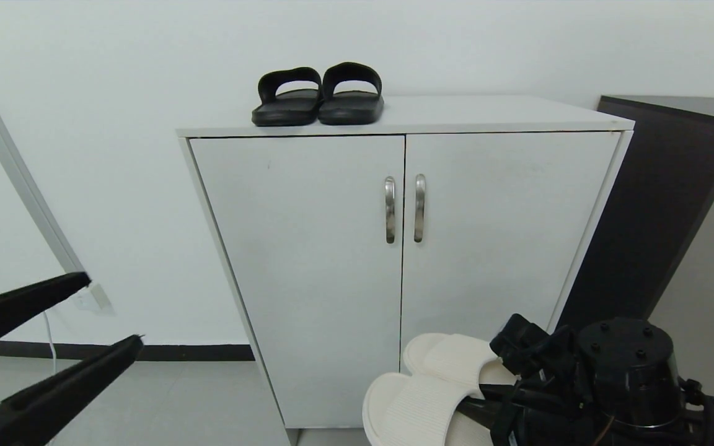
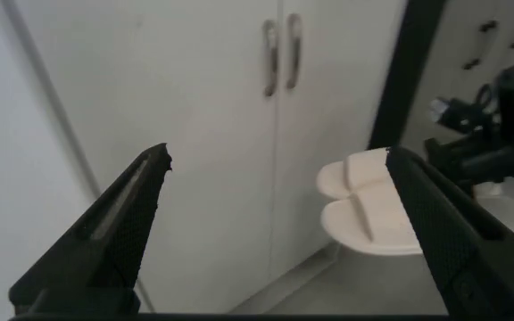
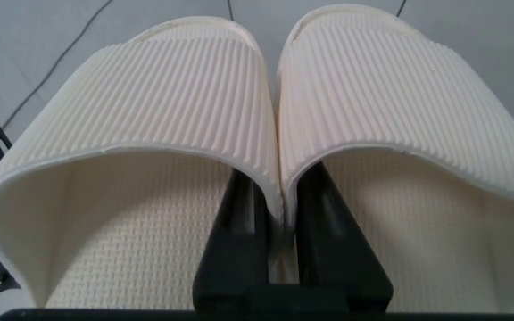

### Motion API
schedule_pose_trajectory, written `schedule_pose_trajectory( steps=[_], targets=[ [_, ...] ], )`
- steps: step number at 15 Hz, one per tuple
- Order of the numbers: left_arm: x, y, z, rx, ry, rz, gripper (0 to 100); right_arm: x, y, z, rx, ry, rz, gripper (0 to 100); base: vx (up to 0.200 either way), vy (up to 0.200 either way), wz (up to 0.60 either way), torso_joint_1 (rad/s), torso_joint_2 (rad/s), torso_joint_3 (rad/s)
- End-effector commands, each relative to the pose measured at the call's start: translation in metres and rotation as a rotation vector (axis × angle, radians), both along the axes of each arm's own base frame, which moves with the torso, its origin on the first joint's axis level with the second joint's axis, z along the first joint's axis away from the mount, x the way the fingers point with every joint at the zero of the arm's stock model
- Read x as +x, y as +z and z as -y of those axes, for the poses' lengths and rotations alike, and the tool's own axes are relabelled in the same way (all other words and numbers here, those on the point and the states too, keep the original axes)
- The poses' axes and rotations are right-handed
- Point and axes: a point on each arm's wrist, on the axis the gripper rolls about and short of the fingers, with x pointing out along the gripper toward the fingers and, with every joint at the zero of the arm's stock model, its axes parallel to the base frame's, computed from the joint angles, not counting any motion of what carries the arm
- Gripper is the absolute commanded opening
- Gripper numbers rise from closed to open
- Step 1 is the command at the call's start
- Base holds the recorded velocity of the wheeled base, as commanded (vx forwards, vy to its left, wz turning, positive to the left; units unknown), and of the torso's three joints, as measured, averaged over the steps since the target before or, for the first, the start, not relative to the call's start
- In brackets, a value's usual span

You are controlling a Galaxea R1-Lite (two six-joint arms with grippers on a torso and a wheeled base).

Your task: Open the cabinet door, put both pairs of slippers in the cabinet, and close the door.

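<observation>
Your left fingers [image 1: 84, 371] stand wide apart with nothing between them; your right fingers [image 3: 239, 241] are clamped on the adjoining straps of the cream slippers [image 1: 431, 378], held low before the white cabinet [image 1: 307, 297]. Both doors are shut. The left door handle [image 1: 390, 209] lies up and to the right of the left fingers, its long axis vertical, so the free left arm looks best placed to pull it. The black slippers [image 1: 318, 99] sit on the cabinet top, high above both sets of fingers.

Cabinet top [image 1: 493, 114]: white and flat; a pair of black slippers [image 1: 318, 98] sits side by side, touching, toward its left end.
Floor [image 1: 177, 396]: grey; white cabinet [image 1: 307, 279] stands on it, dark unit [image 1: 654, 217] just beside.
</observation>
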Motion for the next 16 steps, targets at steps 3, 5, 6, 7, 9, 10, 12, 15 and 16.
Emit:
schedule_pose_trajectory(
  steps=[3, 5, 6, 7, 9, 10, 12, 15, 16],
  targets=[
    [0.063, 0.024, 0.05, -0.015, -0.192, -0.094, 100, 0.0, 0.0, 0.0, 0.001, -0.002, 0.002, 0, 0.0, 0.0, 0.0, 0.0, 0.0, 0.0],
    [0.085, 0.028, 0.069, -0.051, -0.225, -0.083, 100, 0.0, 0.0, 0.0, -0.001, -0.001, 0.002, 0, 0.0, 0.0, 0.0, 0.0, 0.0, 0.0],
    [0.097, 0.029, 0.08, -0.062, -0.232, -0.076, 100, 0.0, 0.0, 0.0, -0.002, 0.001, 0.001, 0, 0.0, 0.0, 0.0, 0.0, 0.0, 0.0],
    [0.105, 0.03, 0.091, -0.078, -0.248, -0.065, 100, 0.001, 0.0, -0.001, 0.0, 0.0, 0.0, 0, 0.0, 0.0, 0.0, 0.0, 0.0, 0.0],
    [0.119, 0.035, 0.115, -0.108, -0.279, -0.076, 100, 0.0, 0.0, 0.0, -0.001, 0.001, -0.001, 0, 0.0, 0.0, 0.0, 0.0, 0.0, 0.0],
    [0.126, 0.034, 0.125, -0.111, -0.285, -0.085, 100, 0.0, 0.0, 0.0, -0.001, 0.001, -0.001, 0, 0.0, 0.0, 0.0, 0.0, 0.0, 0.0],
    [0.139, 0.036, 0.147, -0.115, -0.326, -0.089, 100, 0.0, 0.0, 0.0, -0.001, 0.001, -0.001, 0, 0.0, 0.0, 0.0, 0.0, 0.0, 0.0],
    [0.147, 0.043, 0.176, -0.165, -0.415, -0.118, 100, 0.0, -0.001, 0.0, -0.003, 0.001, -0.003, 0, 0.0, 0.0, 0.0, 0.0, 0.0, 0.0],
    [0.149, 0.042, 0.18, -0.164, -0.449, -0.134, 100, 0.001, -0.002, 0.0, -0.004, 0.001, -0.004, 0, 0.0, 0.0, 0.0, 0.0, 0.0, 0.0]
  ],
)
